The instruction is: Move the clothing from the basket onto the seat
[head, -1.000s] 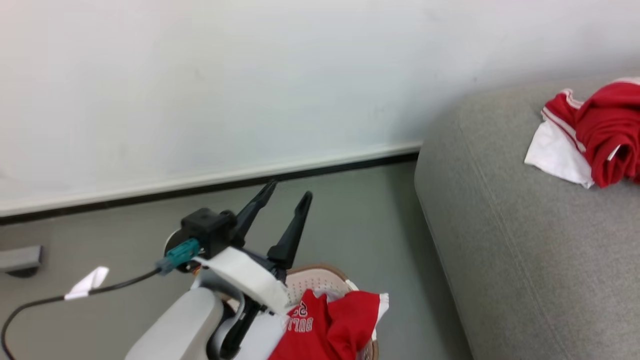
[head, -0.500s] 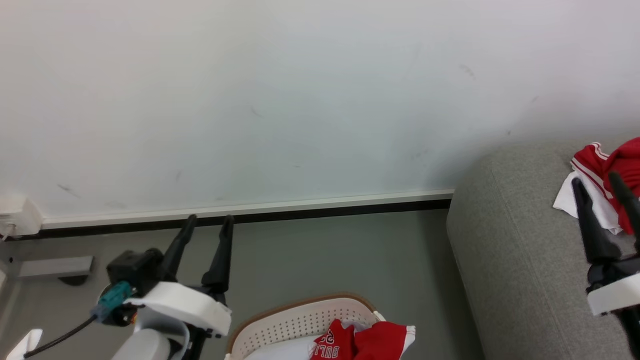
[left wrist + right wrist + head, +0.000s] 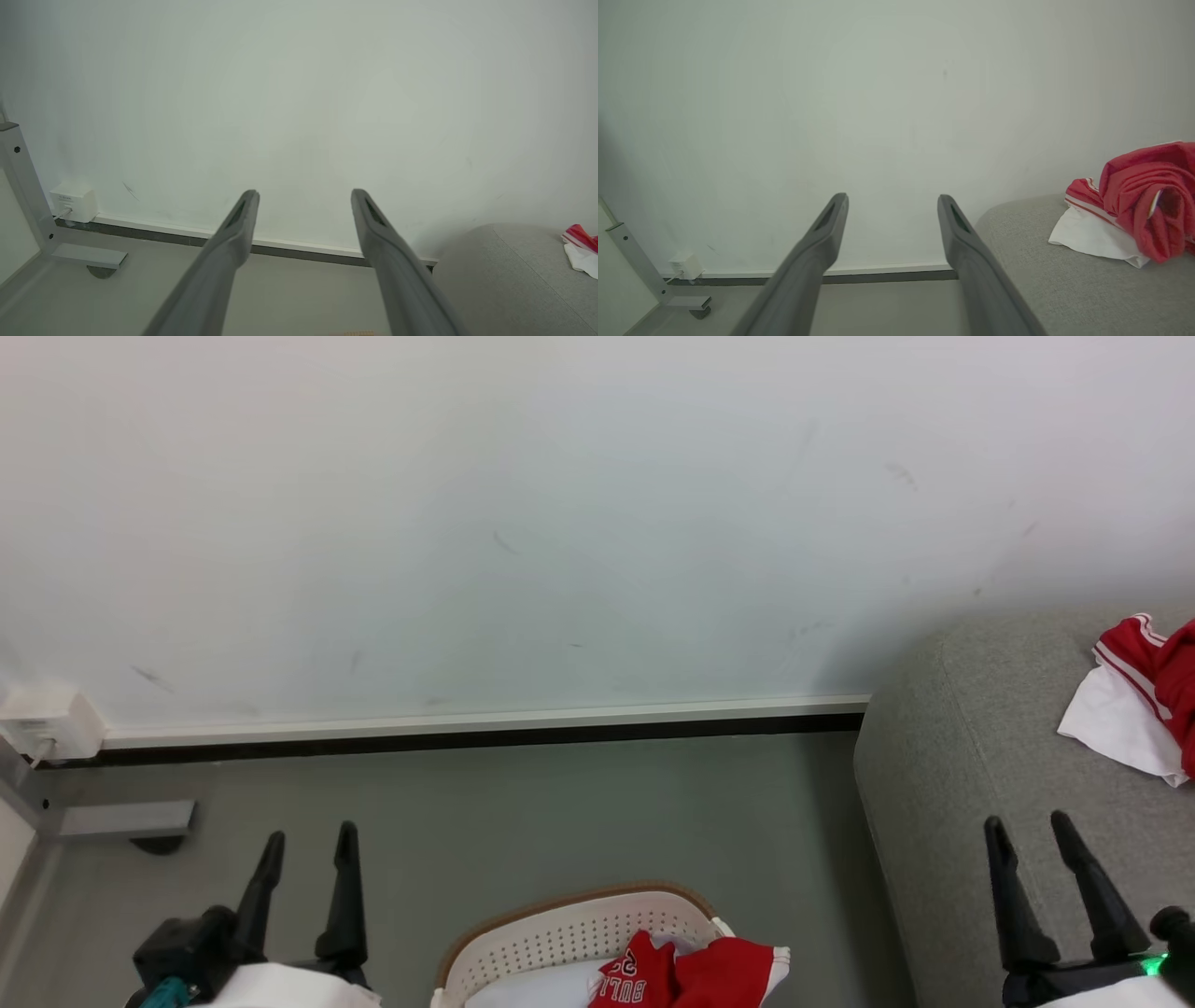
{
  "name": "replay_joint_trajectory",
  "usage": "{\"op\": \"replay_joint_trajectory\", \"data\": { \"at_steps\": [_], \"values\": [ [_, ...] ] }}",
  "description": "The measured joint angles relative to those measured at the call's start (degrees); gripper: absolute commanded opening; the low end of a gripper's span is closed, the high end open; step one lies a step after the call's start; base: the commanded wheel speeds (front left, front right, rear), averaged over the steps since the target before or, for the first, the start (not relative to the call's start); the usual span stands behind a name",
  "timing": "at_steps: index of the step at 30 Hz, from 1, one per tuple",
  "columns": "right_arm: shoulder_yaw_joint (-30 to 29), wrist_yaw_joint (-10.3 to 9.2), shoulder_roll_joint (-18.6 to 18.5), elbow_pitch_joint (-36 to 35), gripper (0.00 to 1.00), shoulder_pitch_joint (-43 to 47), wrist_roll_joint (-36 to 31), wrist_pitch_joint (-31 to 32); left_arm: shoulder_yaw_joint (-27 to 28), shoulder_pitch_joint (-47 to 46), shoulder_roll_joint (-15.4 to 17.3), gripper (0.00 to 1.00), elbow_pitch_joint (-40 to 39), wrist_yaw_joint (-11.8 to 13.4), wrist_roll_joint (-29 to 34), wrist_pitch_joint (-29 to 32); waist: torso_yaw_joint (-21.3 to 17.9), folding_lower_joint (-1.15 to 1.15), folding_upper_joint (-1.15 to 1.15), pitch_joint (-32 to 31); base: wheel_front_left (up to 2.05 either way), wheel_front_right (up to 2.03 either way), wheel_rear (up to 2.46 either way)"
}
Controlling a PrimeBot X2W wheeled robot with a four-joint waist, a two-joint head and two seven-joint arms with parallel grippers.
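Now left hand (image 3: 311,835) and right hand (image 3: 1027,821) hang spread, empty. Next move should grasp the red fabric clothing (image 3: 695,978) in the near white plastic basket (image 3: 569,929).

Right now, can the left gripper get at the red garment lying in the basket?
Probably yes. The left gripper stands open and empty, left of the basket; the red garment lies uncovered on top, at the basket's right side. Nothing stands between them, but it must reach across.

Even, soft indoor light, sharp focus (mild wide-angle curving in wrist views)
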Motion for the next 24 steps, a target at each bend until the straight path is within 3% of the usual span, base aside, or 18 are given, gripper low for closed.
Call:
{"op": "replay_joint_trajectory", "data": {
  "at_steps": [4, 12, 24],
  "values": [
    [0.0, 0.00, 1.4, 0.0, 1.00, 0.9, -4.1, 0.0, 2.8, 1.4, -2.4, 1.00, 0.8, -2.0, 2.8, 0.0, -0.2, 0.00, 0.00, 0.4, 0.00, 0.00, 0.00],
    [0.7, 0.00, 2.1, 0.1, 1.00, 0.4, -5.9, 0.0, 6.3, 1.2, -5.5, 1.00, 2.3, -5.5, 6.7, 0.0, -0.4, 0.00, 0.00, 1.1, 0.00, 0.00, 0.00],
    [1.2, 0.00, 1.8, 0.9, 1.00, -0.4, -5.9, 0.0, 9.1, 0.9, -7.7, 1.00, 3.1, -8.1, 9.8, 0.0, -0.6, 0.00, 0.00, 1.8, 0.00, 0.00, 0.00]
  ]
}}
